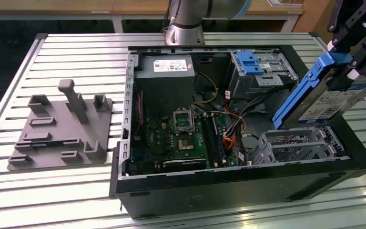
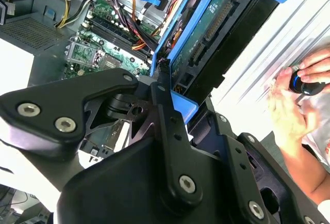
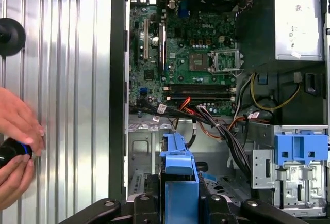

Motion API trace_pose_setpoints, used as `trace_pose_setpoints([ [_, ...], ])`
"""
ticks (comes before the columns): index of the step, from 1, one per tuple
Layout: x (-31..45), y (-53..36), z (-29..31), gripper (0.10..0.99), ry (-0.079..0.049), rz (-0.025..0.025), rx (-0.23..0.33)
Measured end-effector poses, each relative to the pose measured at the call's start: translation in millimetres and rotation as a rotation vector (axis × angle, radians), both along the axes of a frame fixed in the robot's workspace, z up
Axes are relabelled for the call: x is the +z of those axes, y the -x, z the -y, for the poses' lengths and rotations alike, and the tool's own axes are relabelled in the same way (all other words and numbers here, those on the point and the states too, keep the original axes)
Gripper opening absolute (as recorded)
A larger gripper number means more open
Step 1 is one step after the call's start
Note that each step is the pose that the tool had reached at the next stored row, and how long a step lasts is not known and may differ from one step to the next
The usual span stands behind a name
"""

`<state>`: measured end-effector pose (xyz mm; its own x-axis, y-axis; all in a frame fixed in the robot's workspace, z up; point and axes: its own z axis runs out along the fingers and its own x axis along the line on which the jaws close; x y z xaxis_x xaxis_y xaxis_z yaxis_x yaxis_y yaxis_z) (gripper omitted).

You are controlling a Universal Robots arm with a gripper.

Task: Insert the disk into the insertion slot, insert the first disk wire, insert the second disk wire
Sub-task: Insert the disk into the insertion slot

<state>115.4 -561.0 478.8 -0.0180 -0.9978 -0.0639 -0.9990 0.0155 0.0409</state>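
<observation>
The claw [image 1: 350, 71] is clamped on the upper, handle end of the disk [image 1: 328, 100], gripping its blue frame. The disk hangs tilted inside the open computer case [image 1: 234, 174], with its lower edge just over the open top of the insertion slot [image 1: 297, 145]; whether they touch cannot be told. The slot sits in the case's near corner on the exterior view's right, tight against the black case walls. A bundle of cables [image 1: 234, 131] runs close to its other side. The larger drive bay [image 1: 262, 67] stands behind. On the slatted desk [image 1: 75, 47] a grey fixture [image 1: 59, 129] lies well apart. In the first wrist view a person's hands [image 3: 15, 146] rest outside the case wall.
</observation>
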Motion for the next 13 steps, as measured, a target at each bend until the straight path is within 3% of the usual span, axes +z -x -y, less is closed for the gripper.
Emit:
trace_pose_setpoints([
  [13,-5.5,-0.4,0.0,0.365,0.000,0.0000,0.000],
])
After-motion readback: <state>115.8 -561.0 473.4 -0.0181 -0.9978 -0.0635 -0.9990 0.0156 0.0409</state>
